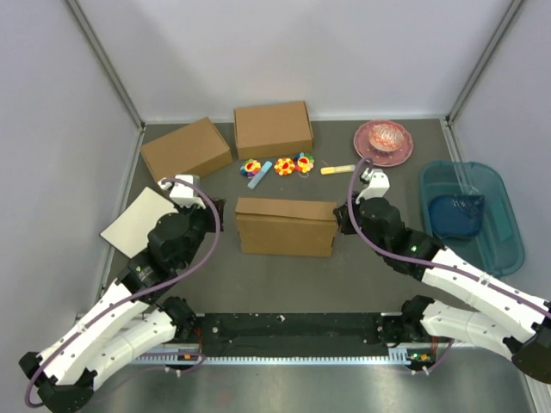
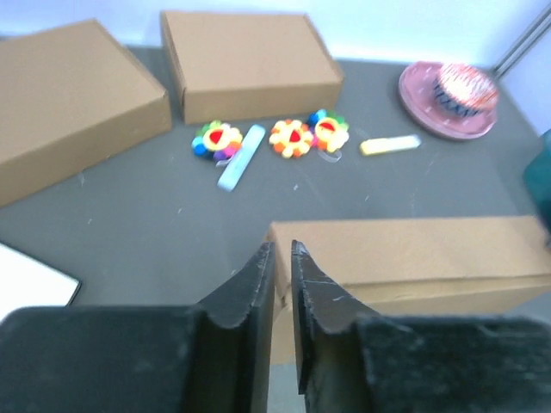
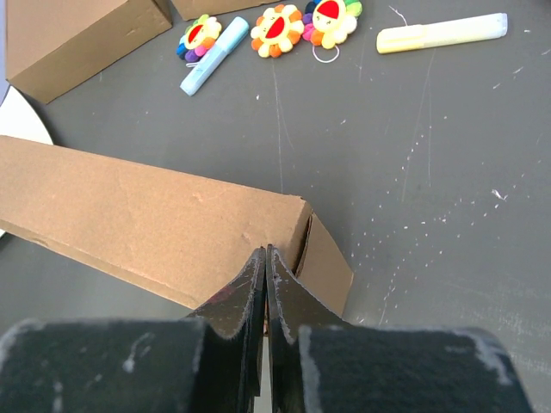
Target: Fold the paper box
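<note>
The paper box point(image 1: 286, 225) stands formed as a closed shallow brown box at the table's middle; it also shows in the left wrist view point(image 2: 413, 249) and in the right wrist view point(image 3: 129, 206). My left gripper point(image 1: 222, 215) is at the box's left end. Its jaws point(image 2: 281, 248) stand a thin slit apart at the box's near left corner, and I see nothing held between them. My right gripper point(image 1: 343, 217) is at the box's right end. Its jaws point(image 3: 265, 249) are pressed together, tips against the top panel close to the right end flap point(image 3: 327, 258), which stands slightly ajar.
Two formed brown boxes point(image 1: 187, 148) point(image 1: 273, 129) sit at the back. Flower toys point(image 1: 277, 165), a blue marker point(image 1: 259, 174) and a yellow marker point(image 1: 337, 169) lie behind the box. A pink plate point(image 1: 383, 142) and a blue tray point(image 1: 469, 215) are right, a white board point(image 1: 138, 221) left.
</note>
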